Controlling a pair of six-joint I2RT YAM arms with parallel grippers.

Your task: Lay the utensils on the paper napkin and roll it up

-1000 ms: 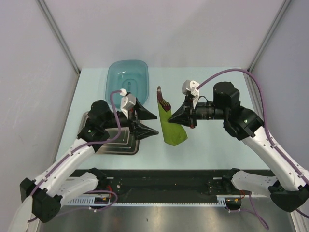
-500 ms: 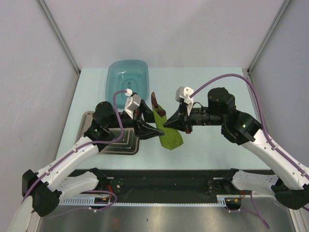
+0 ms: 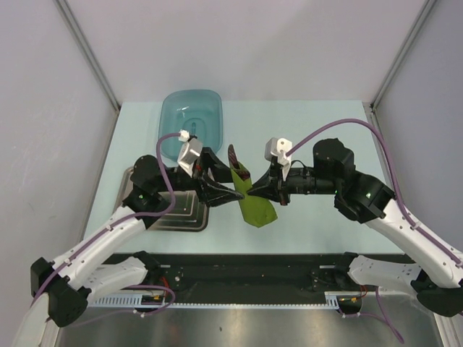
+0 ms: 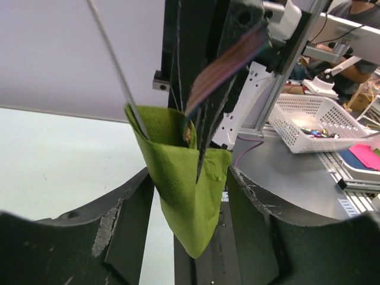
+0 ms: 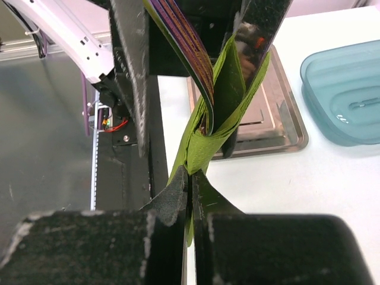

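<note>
The olive-green paper napkin (image 3: 257,208) hangs in the air as a loose cone wrapped around the utensils (image 3: 234,159). Their purple handles (image 5: 184,41) stick out of its top. My right gripper (image 3: 250,189) (image 5: 191,178) is shut on the napkin's folded edge. My left gripper (image 3: 225,190) (image 4: 189,173) reaches in from the left. It stands open, with one finger on each side of the napkin (image 4: 184,190). Its fingertips (image 4: 148,178) just meet the paper, and the cone's lower point hangs free between them. The utensils' lower parts are hidden inside the paper.
A steel tray (image 3: 173,211) lies under the left arm at the table's left. The teal basin (image 3: 190,119) stands behind it. In the right wrist view, the tray (image 5: 279,119) and the basin (image 5: 344,95) lie beyond the napkin.
Both arms have come together over the table's middle. The right gripper carried the wrapped napkin leftward. The left gripper's jaws have narrowed around it.
</note>
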